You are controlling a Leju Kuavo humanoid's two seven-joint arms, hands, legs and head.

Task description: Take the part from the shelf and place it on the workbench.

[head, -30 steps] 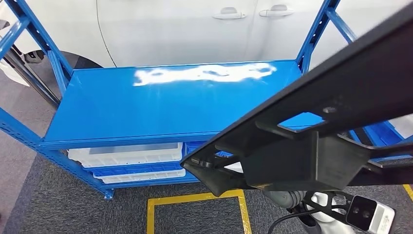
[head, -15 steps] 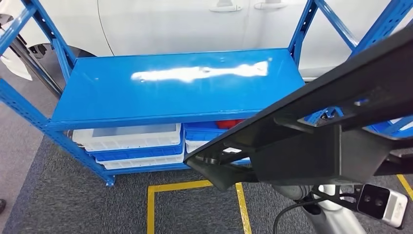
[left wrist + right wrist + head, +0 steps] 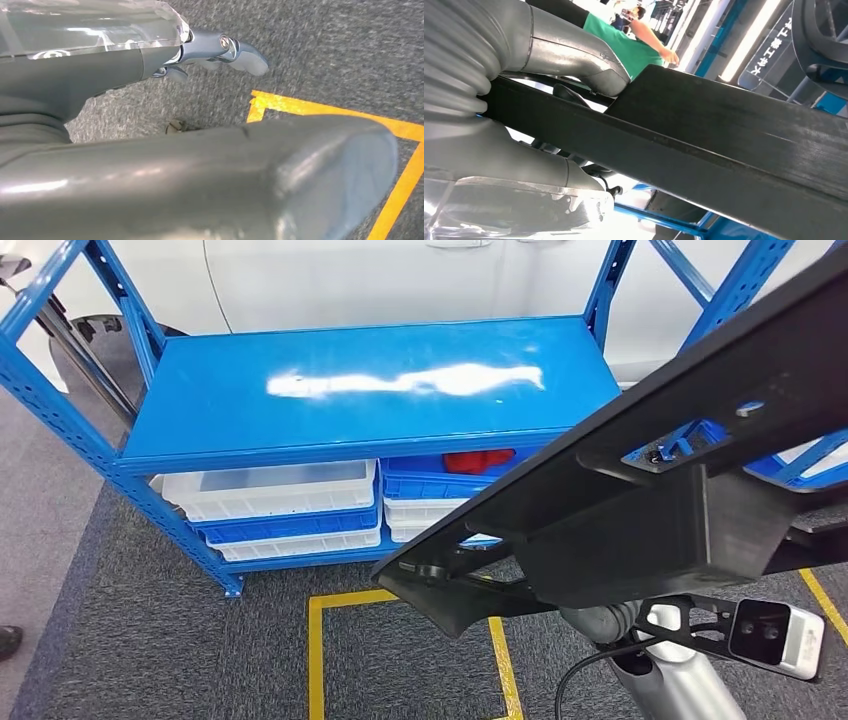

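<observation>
So we've got the long black part (image 3: 640, 500) off the shelf (image 3: 370, 390) and up in the air near its front right corner. Our right hand (image 3: 519, 100) has its fingers wrapped around the bar. Left hand (image 3: 200, 175) hangs over the grey carpet (image 3: 150, 660) by the yellow floor line (image 3: 405, 185), fingers loose, nothing in them.

Grey carpet floor (image 3: 150, 660), yellow tape lines (image 3: 315, 660); white car (image 3: 330, 280) beyond; bright strip light (image 3: 749, 40) overhead.
</observation>
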